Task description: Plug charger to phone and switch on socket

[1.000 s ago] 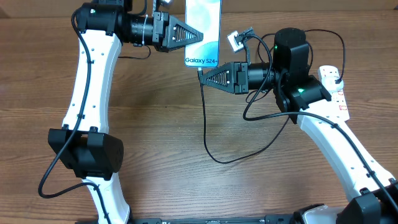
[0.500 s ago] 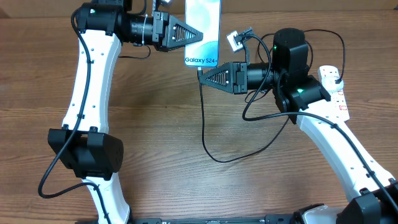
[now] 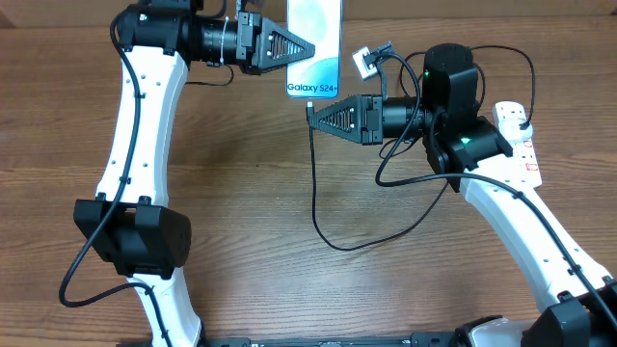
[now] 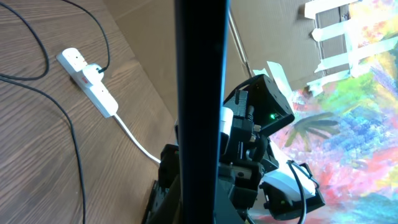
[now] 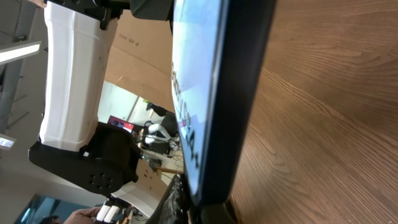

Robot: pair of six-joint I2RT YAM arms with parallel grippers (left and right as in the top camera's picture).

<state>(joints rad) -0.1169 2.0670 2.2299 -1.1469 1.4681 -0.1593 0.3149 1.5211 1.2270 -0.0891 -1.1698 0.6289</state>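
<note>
The charger (image 3: 315, 183) loops over the table (image 3: 231, 222) at about 5 o'clock of centre, then climbs to the right gripper (image 3: 311, 114). Its fingers are pinched on the connector end, just below the phone (image 3: 316, 39); whether the two touch I cannot tell. The phone sits at 12 o'clock, its left edge clamped in the narrow left gripper (image 3: 310, 48). The socket (image 3: 525, 154) lies at 3 o'clock, well apart.
</note>
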